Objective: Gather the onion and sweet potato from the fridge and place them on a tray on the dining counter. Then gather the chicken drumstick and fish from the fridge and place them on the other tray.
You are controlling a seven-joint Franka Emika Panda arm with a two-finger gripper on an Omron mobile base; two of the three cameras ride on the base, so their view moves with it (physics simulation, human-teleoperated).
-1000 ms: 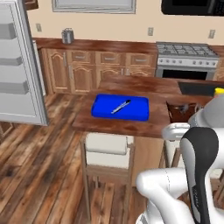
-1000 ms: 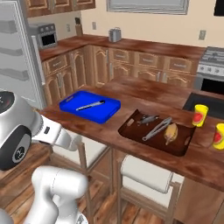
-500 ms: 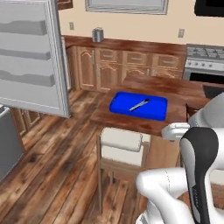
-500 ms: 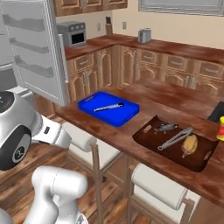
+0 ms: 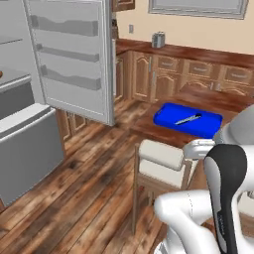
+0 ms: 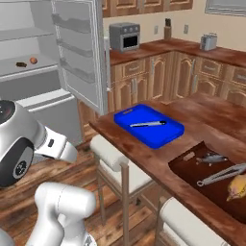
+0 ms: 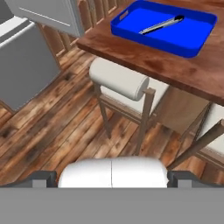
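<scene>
Since a second ago my base has swung left, so the whole scene has shifted: the fridge with its open door now fills the left, and the tray has slid to the right. My hand hangs wide open over the wooden floor, holding nothing, just short of a pale stool. The onion and the sweet potato sit near each other on a fridge shelf; the potato's long axis lies roughly along the shelf front, though it is too small to read well. The blue tray rests on the dining tabletop, its long side running along the edge, a slim utensil lying diagonally inside. A second, dark tray is cut off at the right edge, with a fish and what may be tongs on it.
</scene>
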